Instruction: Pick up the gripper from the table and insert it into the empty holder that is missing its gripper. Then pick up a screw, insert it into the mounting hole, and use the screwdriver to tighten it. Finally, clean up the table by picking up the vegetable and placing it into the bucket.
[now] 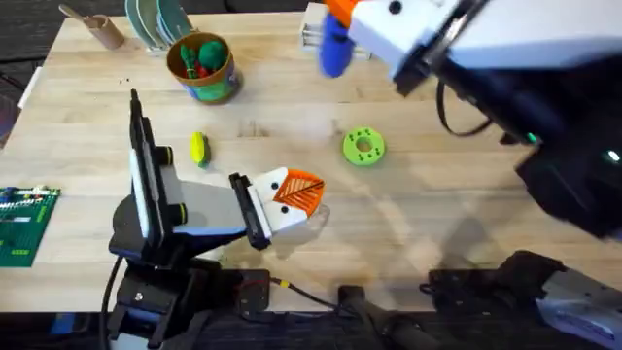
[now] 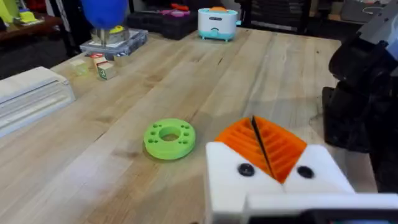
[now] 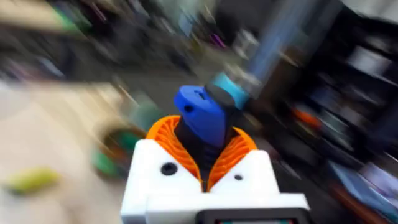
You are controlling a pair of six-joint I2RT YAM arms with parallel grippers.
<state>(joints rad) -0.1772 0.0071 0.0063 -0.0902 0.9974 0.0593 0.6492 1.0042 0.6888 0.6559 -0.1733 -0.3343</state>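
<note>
My right arm is raised close under the overhead camera. Its gripper (image 1: 342,21) (image 3: 202,146) is shut on the blue screwdriver (image 1: 335,51) (image 3: 200,115), which hangs over the table's far middle and also shows as a blue shape (image 2: 106,12) in the left wrist view. My left gripper (image 1: 296,194) (image 2: 264,146) rests low near the front middle, orange pads pressed together on nothing. The yellow-green vegetable (image 1: 198,148) lies left of centre. The bucket (image 1: 202,66) stands at the back left with toy produce inside. The loose gripper piece, the holder and the screw are out of view.
A round green disc (image 1: 363,147) (image 2: 169,137) with holes lies right of centre. A clear box (image 2: 115,43) and small blocks (image 2: 99,65) sit at the far edge. A green baseplate (image 1: 24,224) is at the left edge, a plate rack (image 1: 155,19) at the back left.
</note>
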